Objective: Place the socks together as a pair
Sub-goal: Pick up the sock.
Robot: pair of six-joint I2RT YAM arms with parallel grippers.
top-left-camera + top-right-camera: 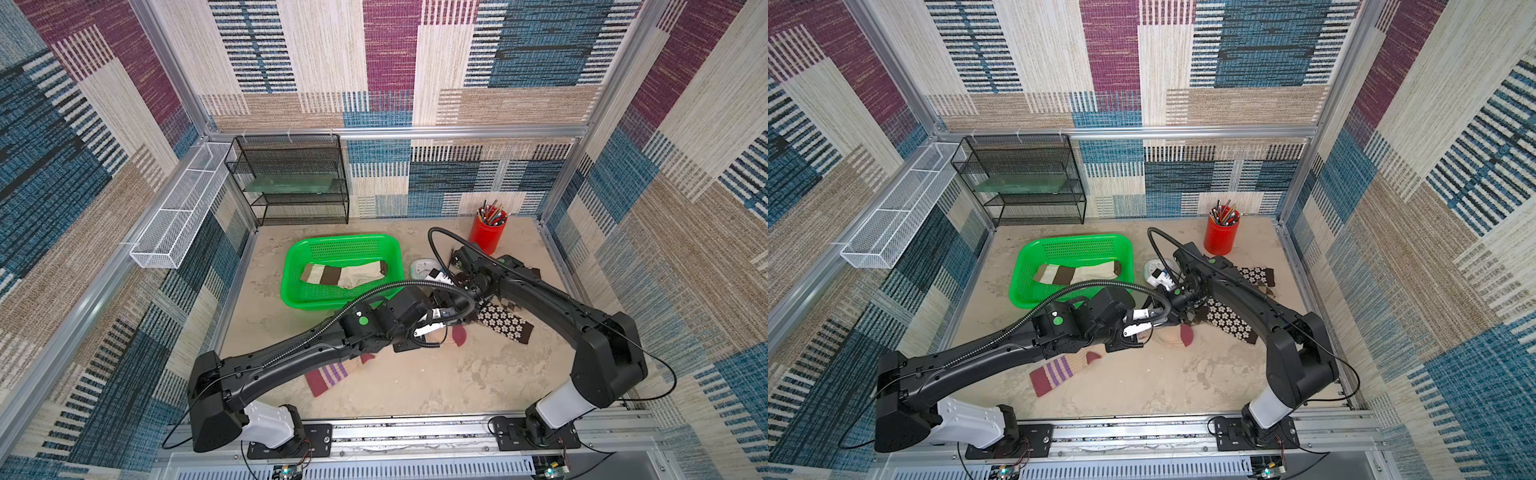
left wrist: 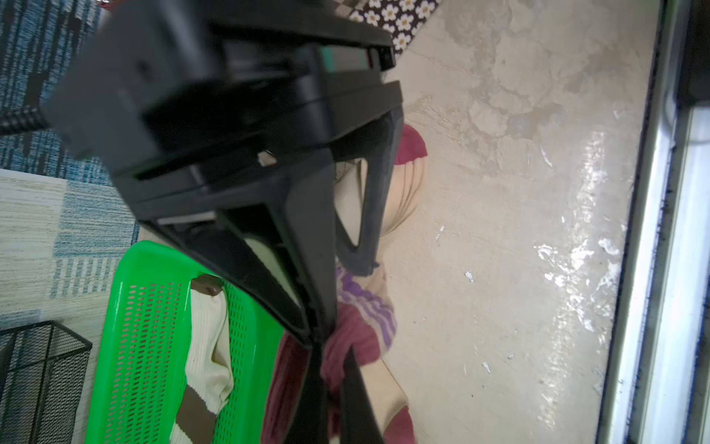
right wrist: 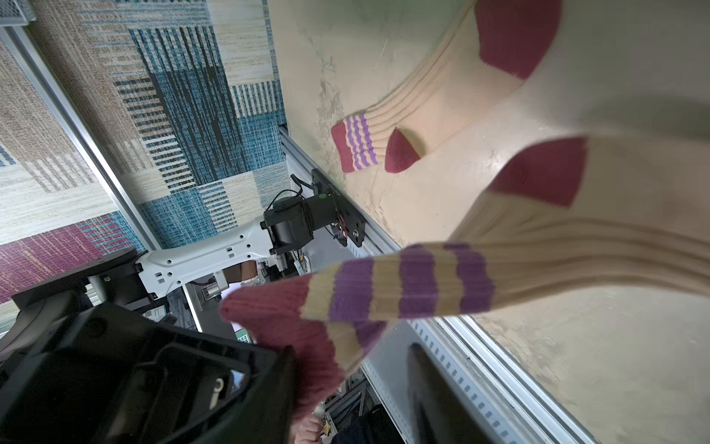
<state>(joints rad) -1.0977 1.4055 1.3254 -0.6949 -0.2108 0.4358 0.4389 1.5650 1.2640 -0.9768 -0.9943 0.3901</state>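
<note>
In both top views the left arm (image 1: 291,353) and right arm (image 1: 540,299) meet over the middle of the table (image 1: 415,386), just right of the green basket (image 1: 345,247), in which a cream-and-brown sock (image 1: 345,274) lies. The matching tan sock (image 1: 1054,374) lies flat near the front, its striped cuff to the left and its middle under the left arm. A flowered sock (image 1: 505,324) lies to the right. The gripper tips are too crowded here to read, though both are probably at one cuff.

The left wrist view shows the left gripper (image 2: 334,351) clamped on the maroon cuff edge of the tan sock (image 2: 365,307). The right gripper (image 2: 340,303) points in from the opposite side, its fingers spread either side of that striped cuff.

In the right wrist view the tan sock (image 3: 576,250) stretches across above the table, its cuff between the right gripper's parted fingers (image 3: 442,403). The matching tan sock (image 3: 422,103) lies on the table beyond.
</note>
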